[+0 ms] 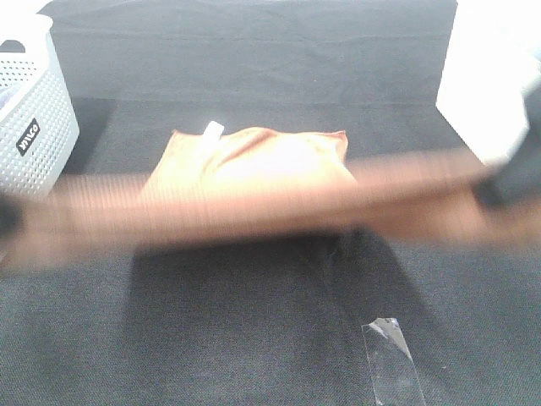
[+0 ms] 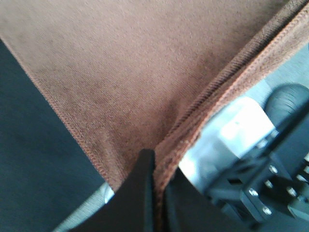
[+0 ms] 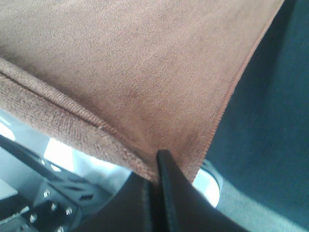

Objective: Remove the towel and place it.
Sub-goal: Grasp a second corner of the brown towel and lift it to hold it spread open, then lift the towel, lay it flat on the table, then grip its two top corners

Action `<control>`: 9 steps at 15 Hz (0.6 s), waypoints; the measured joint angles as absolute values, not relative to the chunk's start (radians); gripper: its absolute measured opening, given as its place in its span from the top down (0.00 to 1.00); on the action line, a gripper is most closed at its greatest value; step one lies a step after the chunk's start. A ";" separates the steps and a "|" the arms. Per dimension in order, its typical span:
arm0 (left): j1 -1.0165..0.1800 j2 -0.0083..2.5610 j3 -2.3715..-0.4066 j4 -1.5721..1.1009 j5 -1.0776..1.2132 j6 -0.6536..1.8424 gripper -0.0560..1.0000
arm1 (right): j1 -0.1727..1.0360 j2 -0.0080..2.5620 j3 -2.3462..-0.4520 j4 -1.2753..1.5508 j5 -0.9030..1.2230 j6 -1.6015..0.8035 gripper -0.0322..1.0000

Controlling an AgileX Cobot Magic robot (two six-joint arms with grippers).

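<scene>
From the high camera, the towel [image 1: 254, 161] lies partly on the black cloth table [image 1: 254, 338] at centre, with its white tag [image 1: 211, 129] at the far edge. Its near edge is raised as a blurred brown band stretching from nine o'clock to three o'clock. A white perforated basket [image 1: 30, 110] stands at ten o'clock, a glaring white object [image 1: 482, 76] at two, and a clear plastic strip [image 1: 393, 359] at five. In the left wrist view the left gripper [image 2: 154, 162] is clamped tight on the towel's stitched hem. In the right wrist view the right gripper [image 3: 157, 166] pinches the hem at the other end likewise. The step looks like laying the towel out: both ends should come down level and taut, so the far half stays on the matte cloth without dragging toward the basket. The light is harsh, and the room beyond the table is washed out.
</scene>
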State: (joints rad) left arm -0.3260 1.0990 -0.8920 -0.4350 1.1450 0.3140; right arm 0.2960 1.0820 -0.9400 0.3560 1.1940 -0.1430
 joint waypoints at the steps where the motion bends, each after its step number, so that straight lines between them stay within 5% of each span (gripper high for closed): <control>1: -0.326 1.098 -0.861 -0.452 1.144 0.325 0.95 | 0.296 1.063 -0.908 0.356 1.194 -0.138 0.97; 9: -0.326 1.097 -0.724 -0.511 1.139 0.249 0.95 | 0.296 1.042 -0.749 0.365 1.187 -0.106 0.97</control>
State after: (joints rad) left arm -0.3260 1.0970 -0.7240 -0.5110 1.1390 0.2490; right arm 0.2960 1.0420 -0.7490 0.3650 1.1870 -0.1060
